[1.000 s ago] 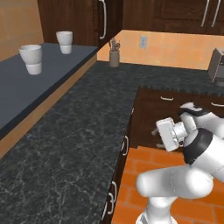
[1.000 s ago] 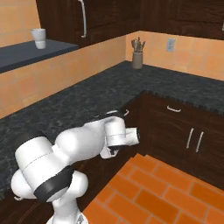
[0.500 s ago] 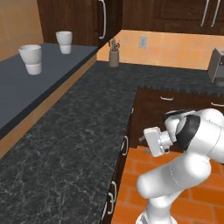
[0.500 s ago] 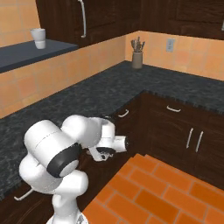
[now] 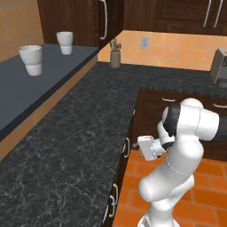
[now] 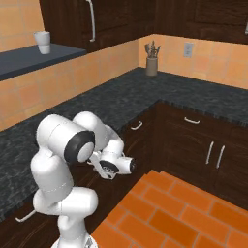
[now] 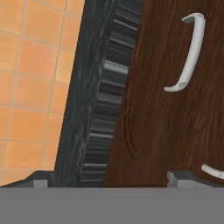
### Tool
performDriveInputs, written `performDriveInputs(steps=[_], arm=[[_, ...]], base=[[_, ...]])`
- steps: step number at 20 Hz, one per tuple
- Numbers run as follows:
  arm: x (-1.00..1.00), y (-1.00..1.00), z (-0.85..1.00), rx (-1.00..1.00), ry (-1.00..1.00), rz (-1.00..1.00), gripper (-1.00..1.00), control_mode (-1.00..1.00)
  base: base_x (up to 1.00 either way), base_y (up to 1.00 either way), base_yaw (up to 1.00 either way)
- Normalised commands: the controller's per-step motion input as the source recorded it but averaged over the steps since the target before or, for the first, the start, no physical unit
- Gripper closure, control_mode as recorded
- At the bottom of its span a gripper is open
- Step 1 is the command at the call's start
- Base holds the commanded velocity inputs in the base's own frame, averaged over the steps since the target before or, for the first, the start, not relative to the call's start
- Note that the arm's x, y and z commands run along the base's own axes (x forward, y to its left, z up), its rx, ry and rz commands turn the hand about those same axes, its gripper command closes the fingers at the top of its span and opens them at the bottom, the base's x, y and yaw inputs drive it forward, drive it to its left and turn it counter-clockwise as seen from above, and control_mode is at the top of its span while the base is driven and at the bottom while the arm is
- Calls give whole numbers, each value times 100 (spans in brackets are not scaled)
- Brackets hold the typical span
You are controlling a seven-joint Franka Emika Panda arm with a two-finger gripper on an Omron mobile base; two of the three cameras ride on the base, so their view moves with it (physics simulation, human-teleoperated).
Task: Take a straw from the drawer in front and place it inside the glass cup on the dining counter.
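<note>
Straw not visible, presumably inside the shut drawer [image 7: 175,109] straight ahead of the tool [image 7: 107,177]. Judgement: straw will be very light, thin, stiff enough but easy to crush or flick, and it rolls; pinch it mid-length, across its axis, with low force. First grab is the handle [image 7: 188,52], above and right of the tool in hand view: slim curved silver-white bar, standoff from the front, smooth and likely slippery, so hook it at mid-span. Drawer front is flat dark brown wood grain, rigid. Tool state: only two fingertip stubs show, set wide at the frame bottom, so it reads as spread, holding nothing. Left of the tool, the bench [image 5: 66,146] edge: black speckled granite, hard, glossy. Beyond, orange tile backsplash [image 6: 164,213]. Second pale handle [image 7: 213,171] just right of the tool.
</note>
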Motion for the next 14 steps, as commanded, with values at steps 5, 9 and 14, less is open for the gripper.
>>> performDriveInputs(steps=[5, 9, 14], arm=[[51, 6, -40, 1, -10, -4, -100, -100], [68, 3, -49, 3, 0, -2, -100, -100], [56, 0, -51, 10, 0, 0, -100, -100]], base=[[0, 0, 0], [0, 0, 0], [0, 0, 0]])
